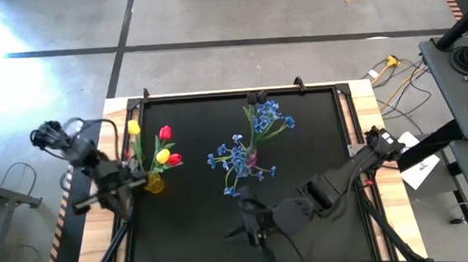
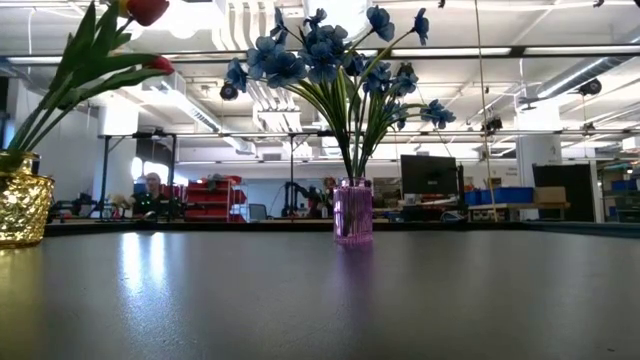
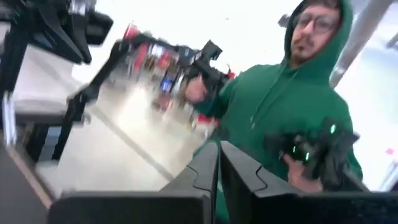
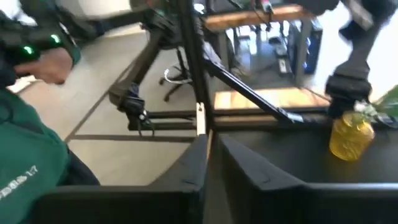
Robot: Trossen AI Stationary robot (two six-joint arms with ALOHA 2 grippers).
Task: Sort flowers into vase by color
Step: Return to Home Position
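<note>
A gold vase (image 1: 153, 184) at the table's left holds red and yellow tulips (image 1: 164, 147) by their stems; it also shows in the low view (image 2: 20, 208) and the right wrist view (image 4: 350, 137). A pink vase (image 2: 352, 212) at the middle holds the blue flowers (image 1: 244, 153) upright. A dark bloom head (image 1: 256, 97) shows near the far edge. My left gripper (image 1: 86, 204) is shut and empty, at the table's left edge beside the gold vase. My right gripper (image 1: 239, 228) is shut and empty, near the front edge, below the pink vase.
A person in a green hoodie (image 3: 280, 106) stands beyond the table's near side with hand controllers. The table's black top (image 1: 317, 142) is framed by wooden edges (image 1: 364, 97). Cables and a stand (image 1: 460, 57) lie off to the right.
</note>
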